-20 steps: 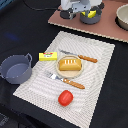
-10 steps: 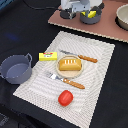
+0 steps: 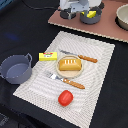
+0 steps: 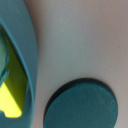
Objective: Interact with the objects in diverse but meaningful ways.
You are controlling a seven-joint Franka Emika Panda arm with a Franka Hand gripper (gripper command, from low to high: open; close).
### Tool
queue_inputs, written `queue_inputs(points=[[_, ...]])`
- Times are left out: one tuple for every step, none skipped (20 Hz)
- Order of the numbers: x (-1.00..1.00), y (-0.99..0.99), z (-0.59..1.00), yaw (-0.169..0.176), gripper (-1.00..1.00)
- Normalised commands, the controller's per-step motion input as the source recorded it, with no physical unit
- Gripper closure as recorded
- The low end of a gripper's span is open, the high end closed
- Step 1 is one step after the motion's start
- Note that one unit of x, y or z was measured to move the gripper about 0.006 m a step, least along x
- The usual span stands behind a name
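The hand hovers at the far edge of the exterior view, beside a pot that holds the yellow cheese; its jaws are open. The wrist view shows that pot's rim, the cheese inside it, and a round dark lid or disc just beside it.

On the mat lie the bread, butter, tomato, knife and fork. A second pot stands off the mat, on the exterior view's left.

If the cheese is the target, the hand should centre over the pot's mouth, descend clear of the rim, and close only once the wedge sits between the jaws.

Against the earlier frames nothing on the mat has shifted, and the hand looks almost unmoved.
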Motion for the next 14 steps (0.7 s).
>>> queue_inputs(points=[[-0.56,-0.06,-0.13,-0.01,-1.0],[-0.53,-0.02,-0.17,-0.007,-1.0],[-0.53,0.0,-0.21,-0.007,-1.0],[-0.51,0.0,-0.23,-0.006,-1.0],[-0.48,0.0,-0.24,-0.004,-1.0],[-0.47,0.0,-0.24,-0.001,-1.0],[-0.44,0.0,-0.23,0.0,-1.0],[-0.42,0.0,-0.23,0.0,-1.0],[-0.39,0.0,-0.22,0.0,-1.0],[-0.35,0.01,-0.21,0.0,-1.0],[-0.33,0.02,-0.22,0.0,-1.0],[-0.29,0.04,-0.24,0.0,-1.0],[-0.27,0.04,-0.26,0.0,-1.0],[-0.26,0.05,-0.27,0.0,-1.0]])
